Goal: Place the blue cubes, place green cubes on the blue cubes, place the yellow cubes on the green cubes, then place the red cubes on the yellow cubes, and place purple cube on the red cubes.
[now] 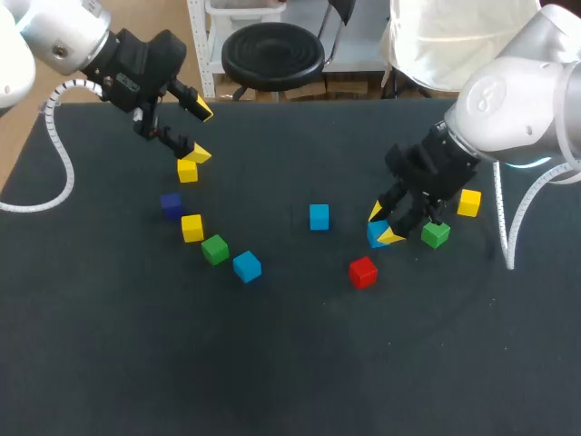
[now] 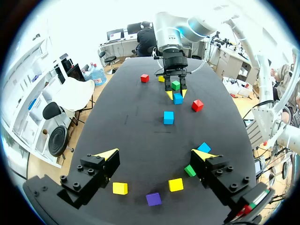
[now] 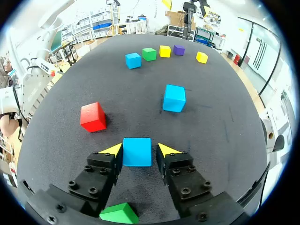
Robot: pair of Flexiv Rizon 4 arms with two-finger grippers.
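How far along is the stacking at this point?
Done: nothing; no stack stands anywhere on the table. In hand: the right gripper straddles a blue cube, fingers open. The left gripper is open and empty. Every layer remains.

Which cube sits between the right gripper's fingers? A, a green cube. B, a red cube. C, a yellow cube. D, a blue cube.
D: in the right wrist view a blue cube sits between the yellow tips of the right gripper, while the red cube stands apart beside it and a green cube lies under the gripper.
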